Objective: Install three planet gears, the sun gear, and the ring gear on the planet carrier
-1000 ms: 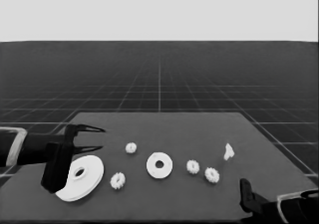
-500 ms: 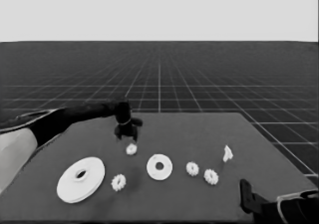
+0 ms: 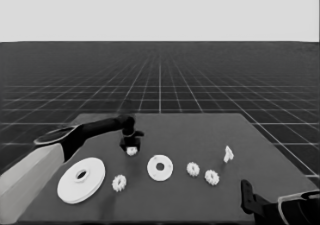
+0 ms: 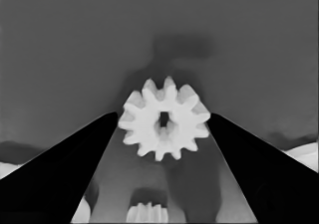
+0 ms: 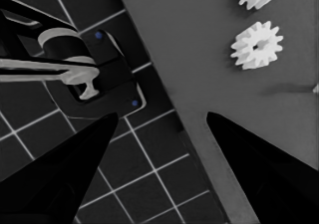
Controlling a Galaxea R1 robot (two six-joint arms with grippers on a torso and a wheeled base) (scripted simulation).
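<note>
Four small gears lie on the table: one [image 3: 132, 151] under my left gripper [image 3: 131, 144], one [image 3: 119, 183] nearer the front, and two [image 3: 193, 169] [image 3: 212, 177] to the right of the planet carrier [image 3: 160, 168]. The ring gear [image 3: 81, 179] lies flat at the front left. In the left wrist view the gear [image 4: 163, 118] lies flat on the table between the open fingers of the left gripper [image 4: 164, 115], one fingertip close to each side. My right gripper [image 3: 247, 200] is parked at the lower right corner, open [image 5: 162, 114], holding nothing.
A thin white piece [image 3: 228, 154] stands at the right, behind the two gears. The right wrist view shows those gears [image 5: 256, 45] near the table's corner, with dark machinery [image 5: 84, 79] beyond the edge. The left arm's pale grey part [image 3: 25, 180] fills the lower left.
The left arm has swung from the table's left end out over the table and come down with its fingers around the far gear. The right arm has not moved.
</note>
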